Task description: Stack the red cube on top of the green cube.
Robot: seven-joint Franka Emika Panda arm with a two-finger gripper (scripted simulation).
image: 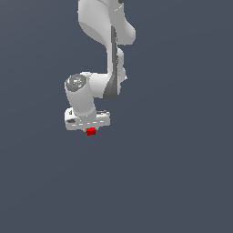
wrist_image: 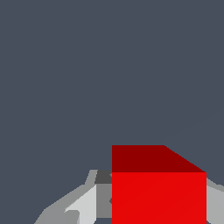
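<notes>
- While the white Franka arm reaches down from the top centre of the exterior view, its white gripper (image: 91, 129) sits left of centre, clamped on the small, plain bright red cube (image: 91, 131), which peeks out just beneath the gripper body.
- Around it that view shows only flat slate-grey ground (image: 173, 182); no green cube appears anywhere, so which way the stacking target lies from the gripper cannot be told. It may be hidden beneath the hand or outside the frame.
- Seen from the wrist view, the red cube (wrist_image: 158, 192) fills the lower right of the frame, held between the grey fingers (wrist_image: 81, 205), one showing on each side of it.
- Beyond the cube that view holds bare grey ground (wrist_image: 87, 78) and no green.
- My judgement: the next move depends on finding the green cube first.
</notes>
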